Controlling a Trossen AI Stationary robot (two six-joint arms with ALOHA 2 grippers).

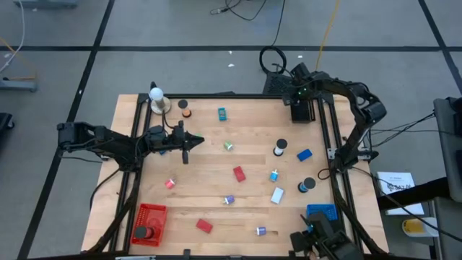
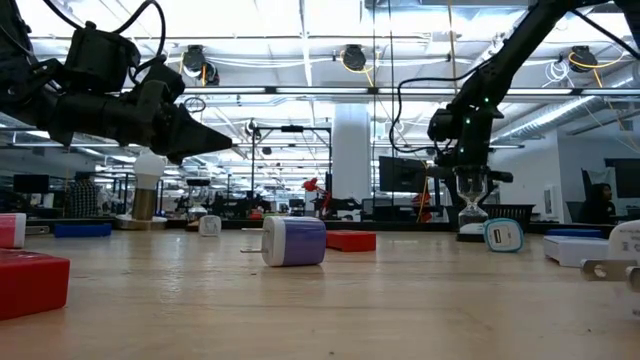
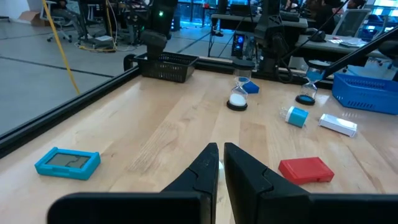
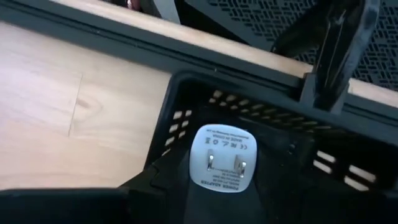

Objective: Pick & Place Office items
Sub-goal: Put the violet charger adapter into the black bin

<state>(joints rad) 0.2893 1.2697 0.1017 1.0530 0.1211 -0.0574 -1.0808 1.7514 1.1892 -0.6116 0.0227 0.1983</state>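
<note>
**White plug adapter in the black basket**

Nearest my low camera I see a red block (image 2: 30, 283) at the surface's (image 1: 216, 195) edge, then a purple-and-white adapter (image 2: 294, 242) lying on its side. Farther in, my left gripper (image 1: 189, 142) hovers above the wood with its fingers (image 3: 245, 171) pressed together, holding nothing; a green-and-white adapter (image 3: 305, 170) lies just beyond their tips. At the far edge, my right gripper (image 4: 222, 186) has its fingers parted above a white plug adapter (image 4: 222, 156), prongs showing, inside the black basket (image 4: 273, 106).
</note>
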